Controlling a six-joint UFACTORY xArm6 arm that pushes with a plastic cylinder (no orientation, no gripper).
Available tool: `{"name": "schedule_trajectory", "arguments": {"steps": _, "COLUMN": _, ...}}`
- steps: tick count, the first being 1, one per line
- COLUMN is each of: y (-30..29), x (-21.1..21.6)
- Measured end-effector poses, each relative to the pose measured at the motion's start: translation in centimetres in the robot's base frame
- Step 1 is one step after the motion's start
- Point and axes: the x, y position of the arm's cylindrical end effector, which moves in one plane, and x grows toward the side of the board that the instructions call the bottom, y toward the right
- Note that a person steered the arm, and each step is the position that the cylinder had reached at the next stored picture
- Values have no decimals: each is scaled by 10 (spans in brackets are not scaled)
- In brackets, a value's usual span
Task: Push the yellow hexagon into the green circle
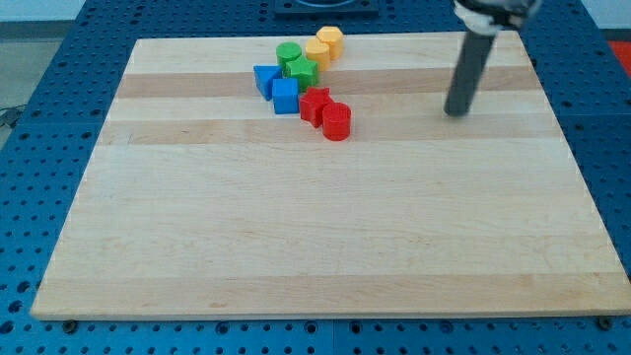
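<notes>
The yellow hexagon sits near the board's top edge, at the top right of a cluster of blocks. The green circle lies to its left and slightly lower, with another yellow block between them. A green star-like block touches the green circle from below right. My tip rests on the board far to the right of the cluster and touches no block.
Two blue blocks lie below left of the green ones. A red star and a red round block lie at the cluster's lower right. The wooden board rests on a blue perforated table.
</notes>
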Motion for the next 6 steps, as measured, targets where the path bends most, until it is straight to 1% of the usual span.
{"name": "schedule_trajectory", "arguments": {"steps": 1, "y": -30, "x": -77}}
{"name": "schedule_trajectory", "arguments": {"steps": 2, "y": -55, "x": -135}}
{"name": "schedule_trajectory", "arguments": {"steps": 3, "y": -72, "x": -133}}
{"name": "schedule_trajectory", "arguments": {"steps": 4, "y": -145, "x": -132}}
{"name": "schedule_trajectory", "arguments": {"steps": 6, "y": -170, "x": -132}}
